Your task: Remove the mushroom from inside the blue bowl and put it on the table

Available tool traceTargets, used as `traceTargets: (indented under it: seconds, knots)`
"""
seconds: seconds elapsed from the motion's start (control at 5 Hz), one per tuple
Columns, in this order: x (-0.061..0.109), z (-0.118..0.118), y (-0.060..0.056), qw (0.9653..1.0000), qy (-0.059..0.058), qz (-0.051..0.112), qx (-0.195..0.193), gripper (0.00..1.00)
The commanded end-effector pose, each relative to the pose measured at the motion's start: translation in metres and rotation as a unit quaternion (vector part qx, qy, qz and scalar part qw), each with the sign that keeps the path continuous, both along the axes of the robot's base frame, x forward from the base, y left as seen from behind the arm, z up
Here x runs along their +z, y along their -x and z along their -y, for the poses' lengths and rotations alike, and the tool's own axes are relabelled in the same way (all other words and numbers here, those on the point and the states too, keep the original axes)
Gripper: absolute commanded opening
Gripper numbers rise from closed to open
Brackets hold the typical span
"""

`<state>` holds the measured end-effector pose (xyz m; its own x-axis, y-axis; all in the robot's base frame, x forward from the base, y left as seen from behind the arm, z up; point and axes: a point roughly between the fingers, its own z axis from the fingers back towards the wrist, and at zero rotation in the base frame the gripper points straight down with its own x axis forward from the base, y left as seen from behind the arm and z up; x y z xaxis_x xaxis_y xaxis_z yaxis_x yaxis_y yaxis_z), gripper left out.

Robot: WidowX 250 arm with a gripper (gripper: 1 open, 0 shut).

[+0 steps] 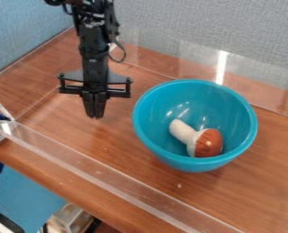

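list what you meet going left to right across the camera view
black robot hand pointing down over the reddish-brown wood-grain table → cream stem and reddish-brown cap of the toy mushroom, lying inside the glossy turquoise-blue bowl

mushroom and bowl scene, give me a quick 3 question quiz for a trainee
1. True or false: the mushroom lies inside the bowl.
2. Where is the hand relative to the bowl? A) inside it B) left of it over the table C) behind it
3. Fill in: the hand's fingers are ____ (open/shut).

Key: 1 true. 2 B. 3 shut, with nothing held.
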<state>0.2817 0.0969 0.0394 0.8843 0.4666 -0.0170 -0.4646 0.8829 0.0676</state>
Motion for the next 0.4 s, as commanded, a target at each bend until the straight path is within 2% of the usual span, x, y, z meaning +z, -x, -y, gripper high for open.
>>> traceTargets:
  seconds: [0.0,0.2]
  knots:
    - [0.0109,-0.0021,-0.0154,0.9989,-0.011,0.023,-0.039,0.00]
    - [0.0093,-0.0050,-0.0190,0.9977,-0.011,0.020,-0.064,0.00]
